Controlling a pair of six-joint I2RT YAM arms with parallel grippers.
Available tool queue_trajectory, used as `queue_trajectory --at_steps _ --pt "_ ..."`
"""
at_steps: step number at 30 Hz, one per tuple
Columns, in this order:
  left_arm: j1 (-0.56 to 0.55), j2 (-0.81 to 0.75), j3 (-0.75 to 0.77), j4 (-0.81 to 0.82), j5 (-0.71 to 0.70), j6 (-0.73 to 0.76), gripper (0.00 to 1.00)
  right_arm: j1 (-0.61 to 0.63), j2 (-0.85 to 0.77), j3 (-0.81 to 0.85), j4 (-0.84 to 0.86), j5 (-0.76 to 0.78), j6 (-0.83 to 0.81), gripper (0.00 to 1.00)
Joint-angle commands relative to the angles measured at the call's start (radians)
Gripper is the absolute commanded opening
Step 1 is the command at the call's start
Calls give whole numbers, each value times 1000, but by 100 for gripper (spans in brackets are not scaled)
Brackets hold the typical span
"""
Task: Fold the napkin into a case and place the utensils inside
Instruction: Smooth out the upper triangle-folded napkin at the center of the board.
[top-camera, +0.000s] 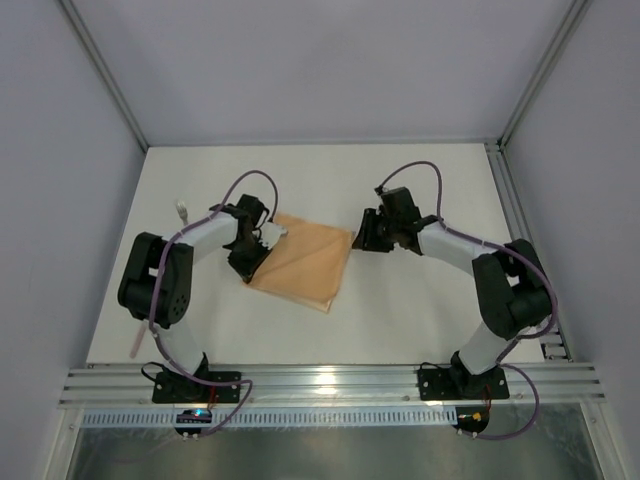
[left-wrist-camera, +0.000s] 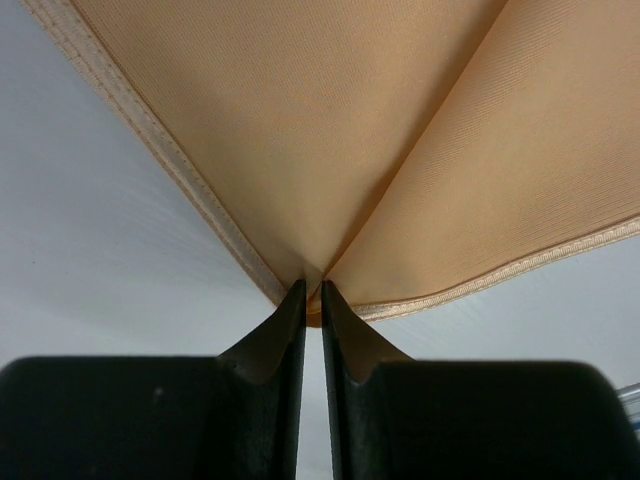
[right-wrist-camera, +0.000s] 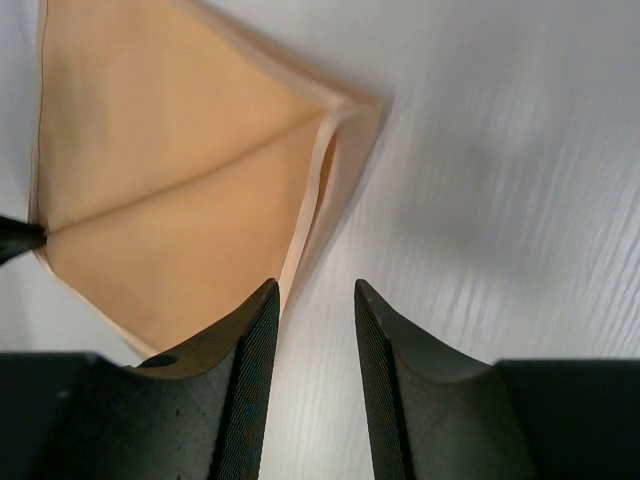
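Note:
The peach-orange napkin (top-camera: 305, 262) lies folded on the white table, its layers showing in the left wrist view (left-wrist-camera: 400, 150) and the right wrist view (right-wrist-camera: 170, 180). My left gripper (top-camera: 254, 262) (left-wrist-camera: 313, 290) is shut on the napkin's near-left corner, where two hemmed edges meet. My right gripper (top-camera: 362, 240) (right-wrist-camera: 315, 285) stands open just off the napkin's right corner, with only bare table between its fingers. One pale pink utensil (top-camera: 135, 340) lies by the left arm's base. A small whitish utensil head (top-camera: 182, 210) shows behind the left arm.
Grey walls with metal frame posts enclose the white table (top-camera: 420, 300). A metal rail (top-camera: 330, 385) runs along the near edge by both arm bases. The left arm's elbow (top-camera: 158, 280) stands between the two utensils.

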Motion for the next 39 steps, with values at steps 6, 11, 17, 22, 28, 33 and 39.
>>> queue_trajectory --at_steps 6,11,17,22,28,33,39 --pt "28 -48 -22 -11 19 -5 13 165 -156 -201 -38 -129 17 41" --pt "31 -48 -30 -3 27 -8 14 225 -138 -258 14 -129 99 41" --pt "31 -54 -37 -3 28 -8 14 236 -122 -263 80 -149 132 40" --pt "31 -54 -40 0 31 -14 14 247 -113 -270 103 -157 149 38" --pt "30 -54 -45 0 30 -11 14 263 -116 -269 126 -161 165 38" --pt "31 -51 -42 2 28 -9 15 265 -118 -255 124 -169 177 38" --pt "31 -55 -48 0 27 -6 15 265 -160 -287 115 -175 192 38"
